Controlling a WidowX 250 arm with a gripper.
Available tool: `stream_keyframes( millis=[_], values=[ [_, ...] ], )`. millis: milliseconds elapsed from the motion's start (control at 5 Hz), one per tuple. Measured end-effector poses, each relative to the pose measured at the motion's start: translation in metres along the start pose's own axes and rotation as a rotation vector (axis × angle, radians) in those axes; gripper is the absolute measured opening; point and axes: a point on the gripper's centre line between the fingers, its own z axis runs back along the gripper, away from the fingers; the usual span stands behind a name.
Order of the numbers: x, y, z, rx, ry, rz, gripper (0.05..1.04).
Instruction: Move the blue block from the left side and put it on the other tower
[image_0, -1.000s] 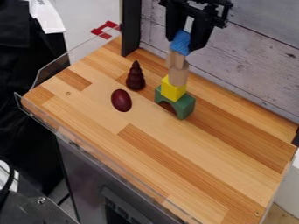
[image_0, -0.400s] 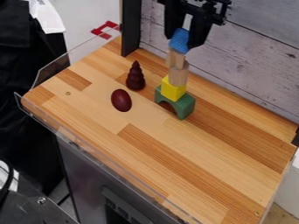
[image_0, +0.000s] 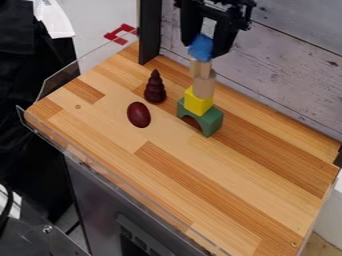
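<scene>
See the black gripper high over the far side of the wooden table, spread about as wide as the blue block. Seems to have hold of it, with a tip at each side, but cannot tell how hard. Find the block at the very top of the tall tower, just over the skinny pale blocks. To do this well, line up the middles, go down softly and let the block sit flat. Open both tips slowly, then lift straight up. Don't bump left or right! (Might tumble down with a big crash.) Watch out for leaning above the yellow block and green arch.

Cannot see well under the blue block, so cannot tell if touching or a tiny bit above. Cannot see its far side, either, or the top of the gripper, cut off by the upper edge. Hard to make out the thin joins between the pale blocks, too.
</scene>
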Motion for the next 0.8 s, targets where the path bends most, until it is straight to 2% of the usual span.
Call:
stream_keyframes(
  millis=[200, 400, 600, 800],
  values=[
    [0.000, 0.000, 0.000, -0.006, -0.001, -0.010, 1.003],
    [0.000, -0.001, 0.000, -0.005, 0.001, -0.014, 0.999],
    [-0.001, -0.005, 0.015, 0.013, -0.031, -0.025, 0.999],
    [-0.019, -0.007, 0.052, 0.066, -0.120, -0.010, 0.999]
  ],
)
